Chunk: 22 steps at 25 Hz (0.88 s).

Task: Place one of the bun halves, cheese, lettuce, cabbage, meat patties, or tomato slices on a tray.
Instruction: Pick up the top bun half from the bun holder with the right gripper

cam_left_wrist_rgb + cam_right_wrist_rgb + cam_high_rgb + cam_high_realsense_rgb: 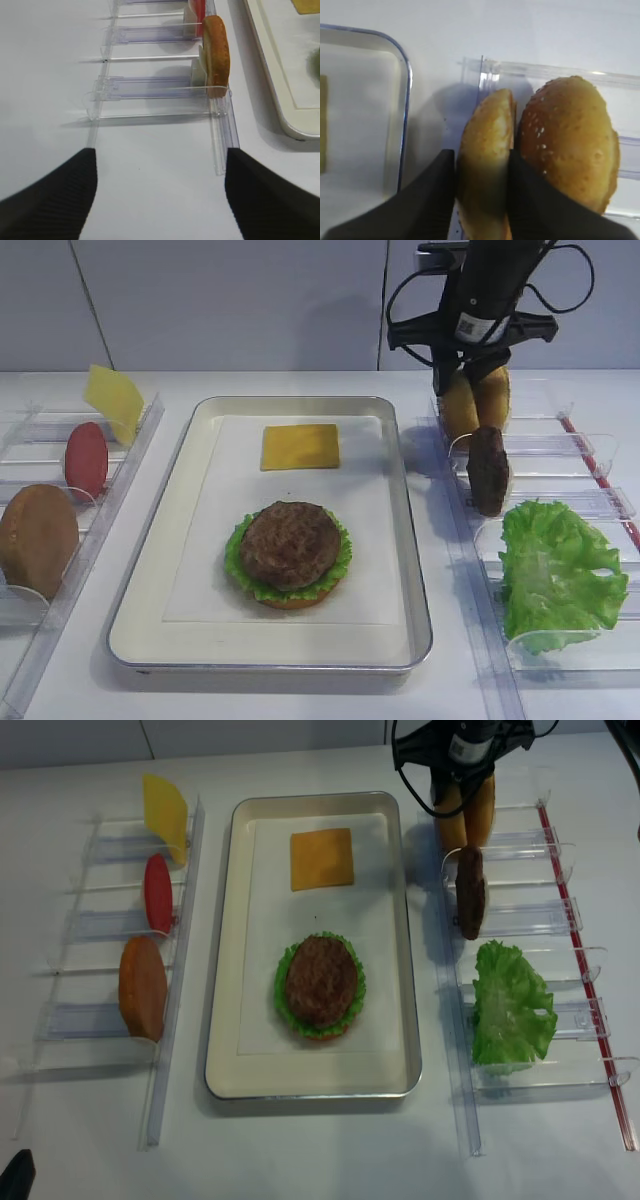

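My right gripper (481,170) is shut on a golden sesame bun half (487,135) that stands on edge at the far end of the right rack, one black finger on each face. A second sesame bun half (570,140) stands just right of it. From above, the gripper (460,380) hangs over both buns. The silver-rimmed tray (150,570) holds an orange cheese slice (300,446) and a stack of bun, lettuce and meat patty (290,543). My left gripper (160,160) is open over bare table beside the left rack.
The right clear rack (590,455) also holds a meat patty (489,470) and a lettuce leaf (555,570). The left rack (25,430) holds pale yellow cheese (113,400), a tomato slice (86,458) and a matte brown bun (37,540).
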{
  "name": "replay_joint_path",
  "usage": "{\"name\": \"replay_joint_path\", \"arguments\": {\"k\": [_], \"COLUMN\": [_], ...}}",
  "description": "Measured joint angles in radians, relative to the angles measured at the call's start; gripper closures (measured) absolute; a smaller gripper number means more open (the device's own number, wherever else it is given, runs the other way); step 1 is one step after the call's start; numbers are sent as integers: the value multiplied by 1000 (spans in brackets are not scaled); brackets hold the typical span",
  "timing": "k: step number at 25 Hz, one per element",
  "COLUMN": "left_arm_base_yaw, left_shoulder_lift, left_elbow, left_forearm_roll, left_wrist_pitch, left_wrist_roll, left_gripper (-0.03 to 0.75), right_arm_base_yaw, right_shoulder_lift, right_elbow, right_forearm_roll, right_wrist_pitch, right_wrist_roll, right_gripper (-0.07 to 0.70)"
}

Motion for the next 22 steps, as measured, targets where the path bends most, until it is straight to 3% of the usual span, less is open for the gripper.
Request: {"name": "replay_joint_path", "arguments": {"k": [6, 10, 17, 22], "left_arm_base_yaw": [0, 0, 0, 0], "left_shoulder_lift": [0, 0, 0, 0], "left_elbow": [0, 0, 0, 0], "left_forearm_roll": [0, 0, 0, 0], "left_wrist_pitch": [0, 0, 0, 0], "left_wrist_roll": [0, 0, 0, 0], "left_gripper": [186, 186, 186, 186], "right_arm_base_yaw": [0, 0, 0, 0], "right_shoulder_lift": [-31, -49, -68, -121], "right_elbow": [-15, -73, -174, -185], "right_forearm_roll": [21, 44, 55, 146], "right_wrist_pitch": [22, 74, 86, 93], "right_wrist_roll": [0, 0, 0, -24], "right_gripper": [399, 400, 400, 400]}}
